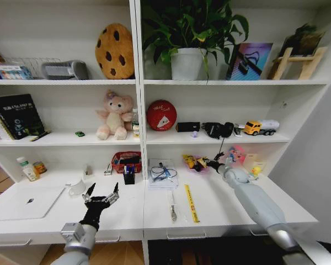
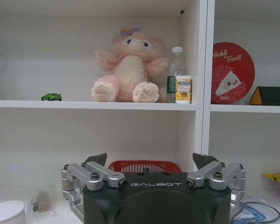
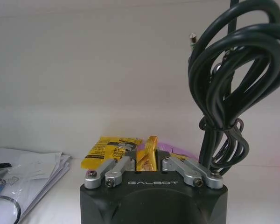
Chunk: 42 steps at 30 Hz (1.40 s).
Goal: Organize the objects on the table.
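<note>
Pincers at work over a cluttered white table (image 1: 220, 212).
One yellow ruler (image 1: 191, 203) lies with its long axis running front to back; the right pincer (image 1: 211, 163) is opening at one yellow packet (image 3: 147, 154) at the table's rear, while the left pincer (image 1: 101, 194) hovers spread apart beside one silver laptop (image 1: 26, 202).

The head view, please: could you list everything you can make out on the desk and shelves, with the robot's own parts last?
Laptop: one, silver, closed, left end of desk.
Ruler: one, yellow, desk centre-right.
Basket: one, red, back of desk.
Papers: one stack, white, beside basket.
Toy car: one, green, middle shelf.
Plush toy: one, pink, middle shelf.
Round tin: one, red, middle shelf.
Toy truck: one, yellow, middle shelf.
Cookie cushion: one, brown, top shelf.
Potted plant: one, green, white pot, top shelf.
Left gripper: open, above desk front.
Right gripper: opening at yellow packet, back of desk.
</note>
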### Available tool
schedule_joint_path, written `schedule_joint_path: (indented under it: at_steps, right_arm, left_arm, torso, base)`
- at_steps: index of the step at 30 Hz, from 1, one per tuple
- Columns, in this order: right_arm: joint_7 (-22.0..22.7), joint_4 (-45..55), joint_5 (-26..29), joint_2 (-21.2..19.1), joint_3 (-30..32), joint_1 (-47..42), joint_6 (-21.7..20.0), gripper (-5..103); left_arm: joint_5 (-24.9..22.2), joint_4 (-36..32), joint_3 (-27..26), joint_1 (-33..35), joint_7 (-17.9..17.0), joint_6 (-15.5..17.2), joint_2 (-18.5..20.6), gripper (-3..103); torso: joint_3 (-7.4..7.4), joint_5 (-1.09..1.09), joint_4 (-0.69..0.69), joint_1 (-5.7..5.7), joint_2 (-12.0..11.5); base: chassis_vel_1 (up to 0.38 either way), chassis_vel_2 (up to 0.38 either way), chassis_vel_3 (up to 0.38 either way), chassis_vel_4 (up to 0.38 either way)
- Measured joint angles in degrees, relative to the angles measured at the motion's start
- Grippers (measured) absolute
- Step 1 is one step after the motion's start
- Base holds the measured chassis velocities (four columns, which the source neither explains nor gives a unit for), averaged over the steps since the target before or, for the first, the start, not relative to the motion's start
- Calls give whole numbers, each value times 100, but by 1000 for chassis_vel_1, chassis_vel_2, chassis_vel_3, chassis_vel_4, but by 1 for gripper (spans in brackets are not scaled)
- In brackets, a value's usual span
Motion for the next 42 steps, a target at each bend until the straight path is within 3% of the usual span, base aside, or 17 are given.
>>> schedule_joint_path:
  at_steps: [4, 6, 7, 11, 12, 14, 19, 22, 32, 42]
  right_arm:
    - [76, 58, -66, 14, -8, -59, 85, 32]
    - [125, 128, -74, 15, 16, -123, 99, 42]
    - [133, 151, -76, 11, 32, -151, 109, 53]
    - [155, 155, -79, 4, 52, -183, 119, 58]
    - [179, 151, -78, 4, 66, -189, 120, 70]
    - [207, 140, -76, 5, 76, -190, 120, 70]
    - [254, -70, 3, 103, 82, -104, 26, 91]
    - [185, -199, 3, 176, 54, -33, 18, 99]
    - [-141, -261, -144, 348, -250, 103, 318, 100]
    - [118, 474, -62, 243, -255, -246, 298, 100]
  left_arm:
    - [0, 0, 0, 0, 0, 0, 0, 100]
    - [0, 0, 0, 0, 0, 0, 0, 100]
    - [0, 0, 0, 0, 0, 0, 0, 100]
    - [0, 0, 0, 0, 0, 0, 0, 100]
    - [0, 0, 0, 0, 0, 0, 0, 100]
    - [0, 0, 0, 0, 0, 0, 0, 100]
    - [0, 0, 0, 0, 1, 0, 0, 100]
    - [0, 0, 0, 0, 1, 0, 0, 100]
    - [0, 0, 0, 0, 1, 0, 0, 100]
    - [0, 0, 0, 0, 1, 0, 0, 100]
  torso:
    - [0, 0, 0, 0, 0]
    - [0, 0, 0, 0, 0]
    - [0, 0, 0, 0, 1]
    - [0, 1, 0, 0, 0]
    - [0, 1, 0, 0, 0]
    - [0, 0, 0, 0, 0]
    - [0, 0, 0, 0, 0]
    - [0, 1, 0, 0, 0]
    - [0, 0, 1, 0, 0]
    - [0, 1, 1, 0, 0]
  base:
    - [0, 0, 0, 0]
    - [0, 0, 0, 0]
    - [0, 0, 0, 0]
    - [0, 0, 0, 0]
    - [0, 0, 0, 0]
    - [0, 0, 0, 0]
    - [0, 0, 0, 0]
    - [0, 0, 0, 0]
    - [0, 0, 0, 0]
    - [0, 0, 0, 0]
